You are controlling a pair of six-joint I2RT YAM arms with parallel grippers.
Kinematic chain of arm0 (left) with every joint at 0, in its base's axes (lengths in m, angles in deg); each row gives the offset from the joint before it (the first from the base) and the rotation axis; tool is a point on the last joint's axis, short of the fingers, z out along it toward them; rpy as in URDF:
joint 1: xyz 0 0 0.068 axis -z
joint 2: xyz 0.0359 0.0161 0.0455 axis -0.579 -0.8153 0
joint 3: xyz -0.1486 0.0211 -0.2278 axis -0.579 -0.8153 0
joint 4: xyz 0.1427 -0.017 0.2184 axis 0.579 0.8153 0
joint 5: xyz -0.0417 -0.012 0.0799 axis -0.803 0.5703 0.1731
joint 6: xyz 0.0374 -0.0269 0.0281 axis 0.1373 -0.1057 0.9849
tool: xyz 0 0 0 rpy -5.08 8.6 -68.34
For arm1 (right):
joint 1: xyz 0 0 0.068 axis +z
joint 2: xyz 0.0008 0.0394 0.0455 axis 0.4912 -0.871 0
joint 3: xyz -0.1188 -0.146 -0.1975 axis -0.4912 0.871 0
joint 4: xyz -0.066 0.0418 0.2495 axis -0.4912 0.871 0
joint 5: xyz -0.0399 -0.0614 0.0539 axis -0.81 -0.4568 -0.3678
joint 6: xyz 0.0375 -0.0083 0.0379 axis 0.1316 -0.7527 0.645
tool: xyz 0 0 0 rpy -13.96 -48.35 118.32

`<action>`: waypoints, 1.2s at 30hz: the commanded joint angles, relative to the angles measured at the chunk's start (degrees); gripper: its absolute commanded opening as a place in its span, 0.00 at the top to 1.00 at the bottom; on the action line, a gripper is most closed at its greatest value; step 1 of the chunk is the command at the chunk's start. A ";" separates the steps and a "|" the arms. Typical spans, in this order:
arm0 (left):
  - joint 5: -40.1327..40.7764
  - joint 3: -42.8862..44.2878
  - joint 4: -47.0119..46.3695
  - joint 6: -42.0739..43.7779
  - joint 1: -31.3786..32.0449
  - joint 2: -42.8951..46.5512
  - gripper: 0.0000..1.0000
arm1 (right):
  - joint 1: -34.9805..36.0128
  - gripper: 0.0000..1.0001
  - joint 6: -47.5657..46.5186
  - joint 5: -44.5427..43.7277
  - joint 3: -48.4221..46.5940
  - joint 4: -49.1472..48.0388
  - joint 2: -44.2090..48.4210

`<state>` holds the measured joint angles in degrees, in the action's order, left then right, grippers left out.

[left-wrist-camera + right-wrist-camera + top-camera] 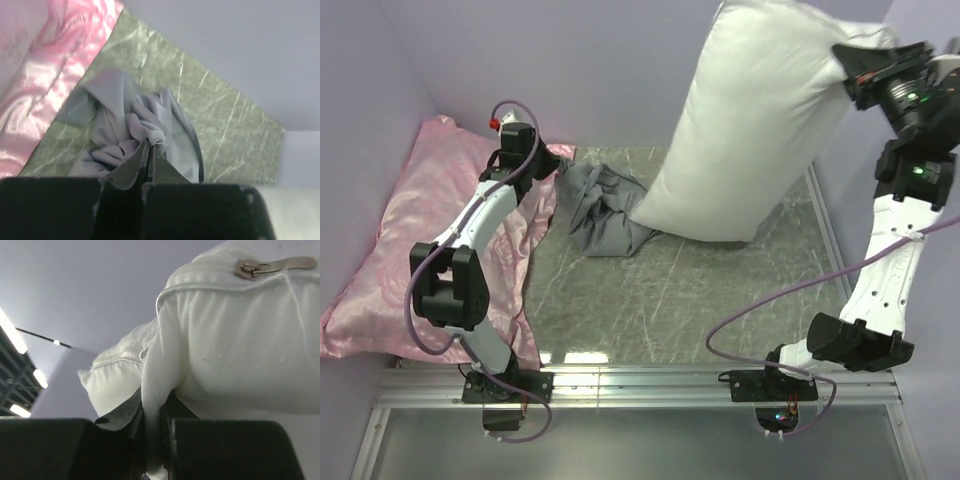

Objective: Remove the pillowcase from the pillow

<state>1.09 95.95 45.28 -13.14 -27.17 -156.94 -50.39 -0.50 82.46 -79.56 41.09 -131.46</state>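
The white pillow [750,120] hangs in the air at the back right, its lower corner touching the table. My right gripper [848,75] is shut on a fold of it at the upper right end; in the right wrist view the gripper [152,410] pinches white pillow fabric [240,340] below a zipper pull. The silver-grey pillowcase [605,215] hangs crumpled from my left gripper, apart from the pillow's body. My left gripper [558,168] is at its left edge; in the left wrist view the gripper [151,145] is shut on a bunch of the pillowcase [120,110].
A large pink rose-patterned pillow [390,250] lies along the left side under my left arm and shows in the left wrist view [45,65]. The green marbled table top [700,290] is bounded by lilac walls and an aluminium rail [640,385] at the front.
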 commanded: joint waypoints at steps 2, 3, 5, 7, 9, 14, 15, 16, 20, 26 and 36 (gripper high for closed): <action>-3.61 -5.33 -2.93 0.17 0.05 1.40 1.00 | 6.45 1.00 -13.64 -3.67 16.59 -5.04 10.77; -3.78 -6.66 -3.81 -0.10 0.05 2.10 1.00 | 10.30 1.00 -16.04 -6.82 20.24 -4.34 13.32; -4.40 -9.29 -4.95 -0.27 0.05 3.95 1.00 | 13.66 1.00 -18.86 -8.25 33.10 -5.81 20.79; -4.75 -10.80 -5.40 -0.19 0.05 5.53 1.00 | 17.79 1.00 -19.75 -10.78 42.03 -7.32 28.59; -4.75 -12.38 -5.40 0.25 0.05 6.68 1.00 | 19.64 1.00 -20.89 -13.60 54.24 -7.49 34.15; -7.11 -16.77 -6.89 -0.71 0.14 10.89 1.00 | 22.27 1.00 -20.11 -16.86 75.15 -5.48 49.45; -7.56 -17.74 -8.11 -1.32 0.49 11.51 1.00 | 22.90 1.00 -19.67 -17.30 77.64 -4.95 51.21; -7.65 -19.05 -8.39 -1.42 0.75 12.30 1.00 | 23.60 1.00 -19.58 -17.83 79.75 -3.64 53.23; -7.83 -22.05 -9.62 -2.12 1.20 13.71 1.00 | 25.63 1.00 -20.98 -23.01 87.31 -1.60 53.34; -8.62 -25.04 -9.18 -1.77 2.60 17.49 1.00 | 32.46 1.00 -18.00 -25.20 96.46 -6.09 47.97; -5.38 -30.73 -7.68 -2.20 5.23 22.31 1.00 | 33.72 1.00 -22.30 -32.86 87.25 7.60 54.91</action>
<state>-5.71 68.56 38.00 -14.94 -23.65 -138.21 -17.13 -20.42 51.82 13.83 44.57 -79.72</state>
